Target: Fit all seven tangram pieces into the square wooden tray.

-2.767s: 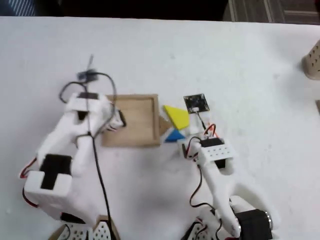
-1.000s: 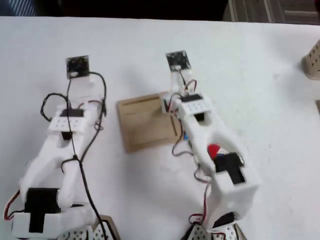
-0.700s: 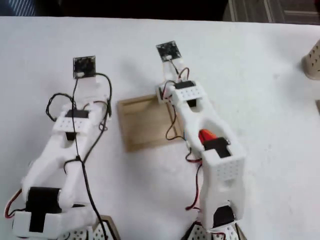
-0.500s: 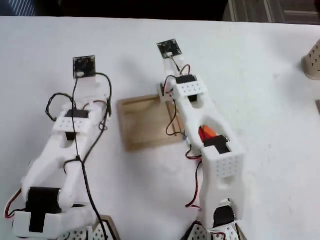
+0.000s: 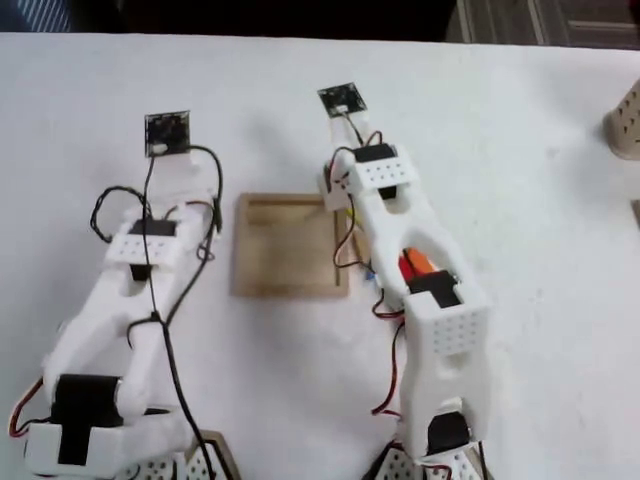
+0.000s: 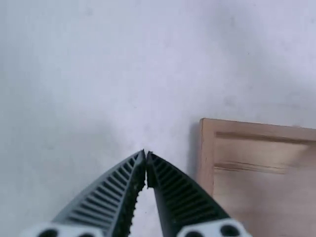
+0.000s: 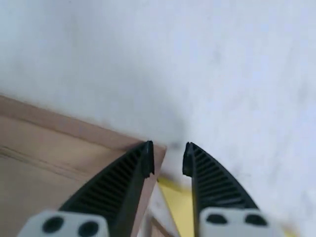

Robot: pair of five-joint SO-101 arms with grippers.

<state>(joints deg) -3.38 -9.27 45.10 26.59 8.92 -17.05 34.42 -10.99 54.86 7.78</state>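
Tray (image 5: 285, 250) is being shown flat on counter (image 5: 520, 150), btw arms. Left pincer (image 6: 146, 154) is being held shut, empty, at tray's 10 o'clock. Right pincer (image 7: 168, 148) is being held slightly open, empty, at tray's 1 o'clock corner, yellow piece (image 7: 180, 205) just beside.

1. A white table (image 5: 520, 150) spans nearly the whole high view.
2. A beige block (image 5: 627, 122) with rows of small holes stands at the table's right edge.
3. Beyond the far edge lie a blue-striped surface (image 5: 40, 14) on the left and a grey striped floor (image 5: 545, 20) on the right.
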